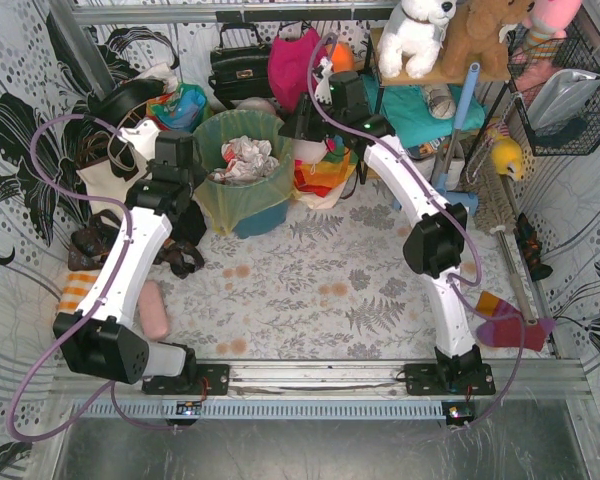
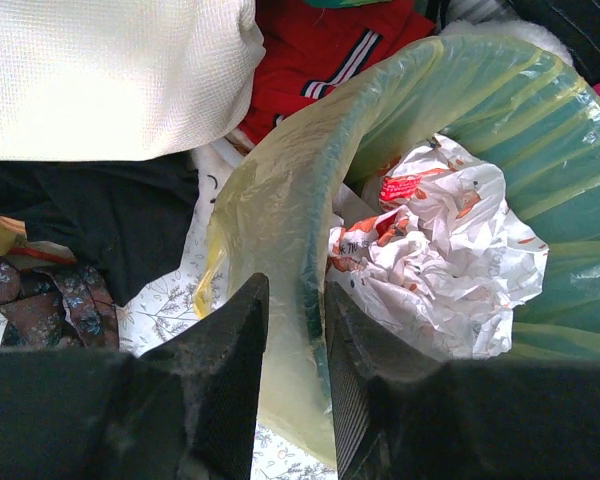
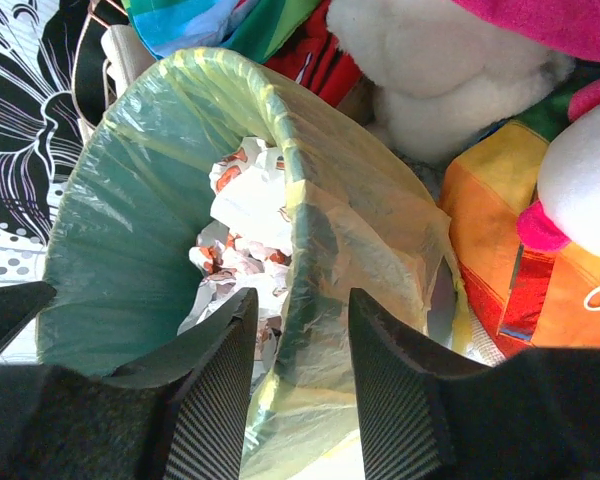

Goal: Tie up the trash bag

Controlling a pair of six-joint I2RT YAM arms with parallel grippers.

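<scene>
The yellow trash bag [image 1: 242,200] lines the round teal bin [image 1: 263,218], its top folded over the rim, with crumpled paper [image 1: 245,158] inside. My left gripper [image 2: 295,300] is at the bin's left rim. Its jaws stand a narrow gap apart, one on each side of the rim, with the folded bag [image 2: 270,200] between them. My right gripper [image 3: 302,305] is open at the right rim, one finger inside over the paper [image 3: 242,215] and one outside, with the bag's fold [image 3: 365,240] between. In the top view, both grippers are mostly hidden under their wrists.
A cream canvas tote [image 1: 115,165] lies left of the bin, and shows in the left wrist view [image 2: 110,70]. Coloured bags [image 1: 325,175] and plush toys [image 3: 450,80] crowd the right side. A black handbag [image 1: 238,65] sits behind. Dark cloths [image 1: 175,255] and a pink item [image 1: 155,310] lie near left.
</scene>
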